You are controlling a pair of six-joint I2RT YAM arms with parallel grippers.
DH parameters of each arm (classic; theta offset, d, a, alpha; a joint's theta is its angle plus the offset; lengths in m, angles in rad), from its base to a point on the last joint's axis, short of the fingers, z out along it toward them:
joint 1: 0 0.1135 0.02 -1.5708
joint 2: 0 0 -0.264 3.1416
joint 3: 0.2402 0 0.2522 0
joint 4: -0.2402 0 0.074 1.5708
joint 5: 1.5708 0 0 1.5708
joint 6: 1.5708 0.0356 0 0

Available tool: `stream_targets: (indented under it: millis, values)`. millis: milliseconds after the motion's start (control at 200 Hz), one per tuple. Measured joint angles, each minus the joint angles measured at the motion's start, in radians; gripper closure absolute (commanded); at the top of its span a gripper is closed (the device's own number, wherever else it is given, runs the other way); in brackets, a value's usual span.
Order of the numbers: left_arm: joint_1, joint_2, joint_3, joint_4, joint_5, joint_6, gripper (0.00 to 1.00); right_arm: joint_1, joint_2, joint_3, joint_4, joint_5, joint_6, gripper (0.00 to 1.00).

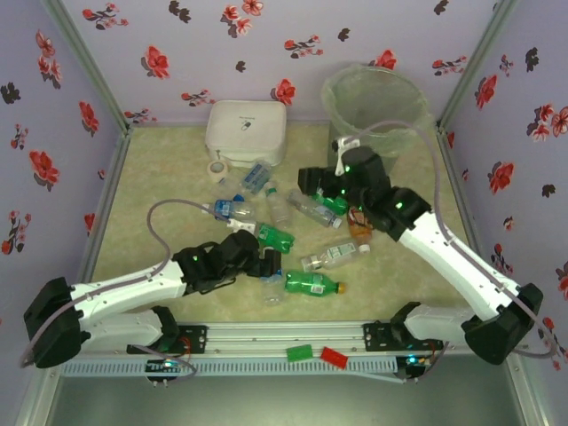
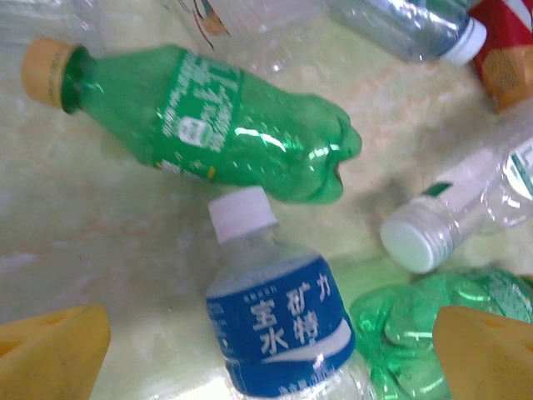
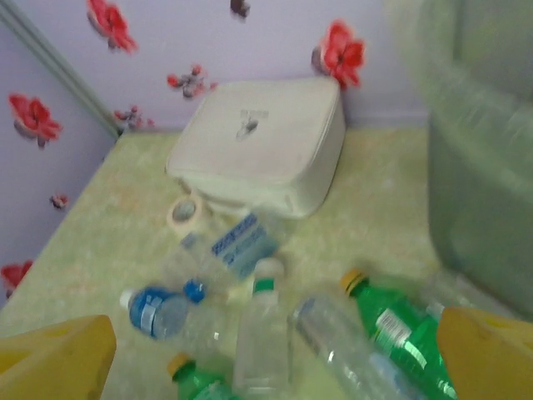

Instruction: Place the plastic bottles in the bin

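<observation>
Plastic bottles (image 1: pixel 311 282) all lie on tabletop (image 1: pixel 160 177), none seen in bin (image 1: pixel 333 102) yet; L & R jaws wide, empty.

Bottles (image 1: pixel 293 232) mid-table; bin (image 1: pixel 371 111) behind right; box (image 1: pixel 247 131) behind left.

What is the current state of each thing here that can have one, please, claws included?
left claw, open, holding nothing.
right claw, open, holding nothing.
bin, upright, top open.
green bottle, lying on its side, cap on.
blue-label bottle, lying on the table, white cap on.
white box, closed.
</observation>
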Motion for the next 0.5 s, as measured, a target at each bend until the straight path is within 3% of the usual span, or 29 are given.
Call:
stream_targets:
  millis: [280, 500]
  values:
    - [-0.076, 0.026, -0.041, 0.008, -0.027, -0.088, 0.00, 0.058, -0.010, -0.143, -0.016, 0.246, 0.177, 0.00]
    - [-0.111, 0.140, -0.045, 0.008, -0.031, -0.092, 0.00, 0.073, -0.010, -0.264, 0.086, 0.202, 0.177, 0.00]
